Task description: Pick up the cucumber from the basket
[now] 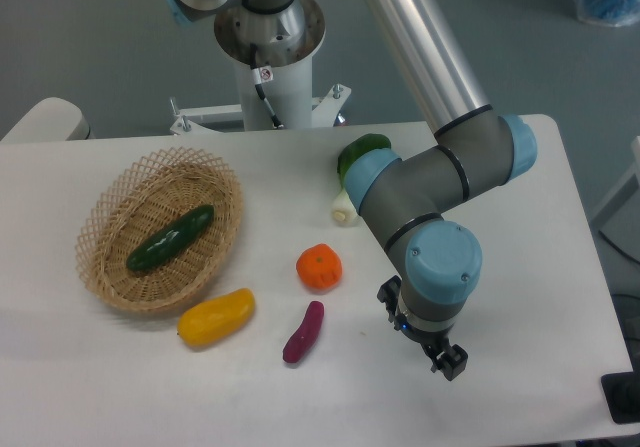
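Note:
The cucumber, glossy dark green, lies diagonally inside the oval wicker basket at the left of the table. My gripper hangs low over the table at the front right, far from the basket and to the right of the other vegetables. Only a small black part of it shows below the wrist, so its jaws cannot be made out. I see nothing held in it.
A yellow pepper lies just in front of the basket, with a purple eggplant and an orange fruit to its right. A bok choy is partly hidden behind the arm's elbow. The robot base stands at the back.

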Motion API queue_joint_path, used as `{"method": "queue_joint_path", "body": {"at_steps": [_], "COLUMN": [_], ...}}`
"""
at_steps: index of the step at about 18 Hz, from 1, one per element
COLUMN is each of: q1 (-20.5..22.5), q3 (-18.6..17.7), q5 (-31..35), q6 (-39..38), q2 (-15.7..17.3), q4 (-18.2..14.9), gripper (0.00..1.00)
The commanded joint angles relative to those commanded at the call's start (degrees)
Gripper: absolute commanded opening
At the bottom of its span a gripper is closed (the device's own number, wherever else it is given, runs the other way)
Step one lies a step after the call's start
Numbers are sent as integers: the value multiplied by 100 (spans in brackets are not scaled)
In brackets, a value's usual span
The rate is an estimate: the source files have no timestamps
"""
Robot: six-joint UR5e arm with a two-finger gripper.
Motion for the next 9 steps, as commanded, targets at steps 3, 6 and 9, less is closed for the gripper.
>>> {"method": "queue_joint_path", "body": {"at_steps": [3,6,9], "q1": [0,-35,-105], "q3": [-26,-44,-123], "q5": [-9,0,-35], "q6": [-9,-26,-96], "q2": [17,35,88], "q4": [9,9,0], "gripper": [100,100,100]}}
